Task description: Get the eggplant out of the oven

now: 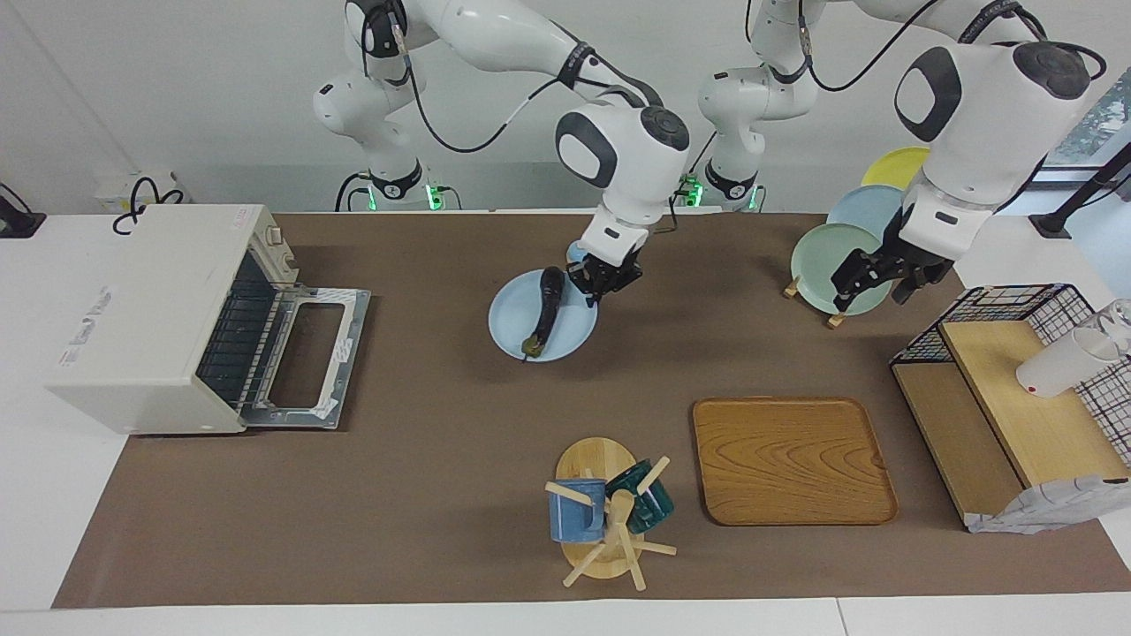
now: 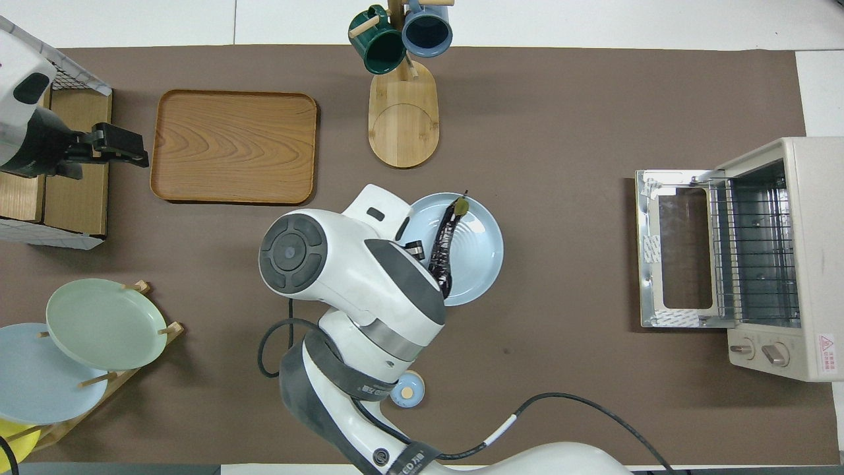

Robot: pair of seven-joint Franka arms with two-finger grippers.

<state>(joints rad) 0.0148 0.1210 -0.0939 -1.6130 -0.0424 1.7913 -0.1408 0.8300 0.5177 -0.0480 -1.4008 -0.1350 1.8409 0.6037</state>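
Note:
The dark eggplant lies lengthwise on a light blue plate, its greenish stem end pointing away from the robots. My right gripper is shut on that plate's rim on the side nearer my left arm. From above, the eggplant and plate show beside my right wrist, which hides the fingers. The cream oven stands at the right arm's end, its door folded down and its wire rack bare. My left gripper hangs open near the wire shelf's edge.
A plate rack holds green, blue and yellow plates. A wooden tray, a mug tree with two mugs, a black wire basket shelf with a white cup, and a small blue lid also sit on the table.

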